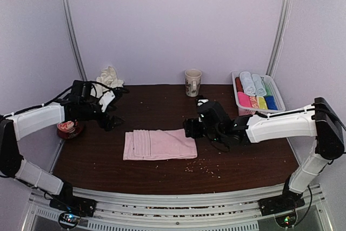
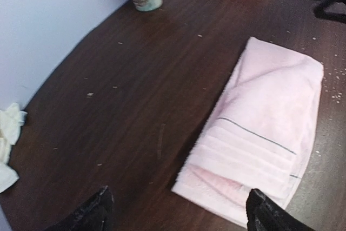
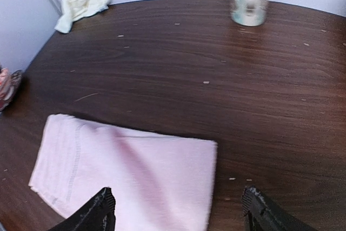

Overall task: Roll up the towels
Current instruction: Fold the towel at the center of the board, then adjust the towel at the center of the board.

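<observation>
A pale pink towel (image 1: 159, 144) lies folded flat in the middle of the dark table, also seen in the left wrist view (image 2: 265, 128) and the right wrist view (image 3: 130, 177). A cream-white towel (image 1: 108, 77) sits crumpled at the back left by the wall (image 3: 81, 1). My left gripper (image 1: 111, 121) hovers open off the pink towel's left end, its fingertips (image 2: 94, 213) holding nothing. My right gripper (image 1: 188, 128) stands open over the towel's right end, with one of its fingers (image 3: 97, 215) above the cloth and nothing gripped.
A patterned mug (image 1: 192, 81) stands at the back centre. At the back right, a pink basket (image 1: 246, 111) holds several rolled towels in bright colours and light blue-grey. A small dish (image 1: 69, 129) sits at the left edge. Crumbs dot the table near the front.
</observation>
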Robot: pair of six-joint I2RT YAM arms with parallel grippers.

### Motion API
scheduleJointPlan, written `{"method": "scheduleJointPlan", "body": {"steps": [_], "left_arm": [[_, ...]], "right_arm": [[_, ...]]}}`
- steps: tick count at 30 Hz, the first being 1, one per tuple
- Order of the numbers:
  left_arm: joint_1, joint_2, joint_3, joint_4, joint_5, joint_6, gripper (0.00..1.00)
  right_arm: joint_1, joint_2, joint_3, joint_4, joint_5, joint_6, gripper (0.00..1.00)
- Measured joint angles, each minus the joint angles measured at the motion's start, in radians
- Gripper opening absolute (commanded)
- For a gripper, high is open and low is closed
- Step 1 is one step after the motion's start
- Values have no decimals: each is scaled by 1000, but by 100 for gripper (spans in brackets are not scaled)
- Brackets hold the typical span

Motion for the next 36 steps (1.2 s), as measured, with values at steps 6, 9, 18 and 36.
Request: {"method": "scheduleJointPlan", "body": {"steps": [6, 9, 18, 36], "left_arm": [[-47, 187, 56, -101, 97, -34, 76], [-48, 231, 65, -142, 124, -45, 76], [-48, 286, 65, -210, 219, -77, 72], [-79, 426, 91, -269, 327, -126, 64]], "right_arm": [[-83, -26, -100, -21, 105, 18, 77], [-88, 9, -75, -26, 137, 17, 77], [-89, 247, 131, -29, 176, 17, 77], [-112, 344, 187, -26, 198, 17, 77]]}}
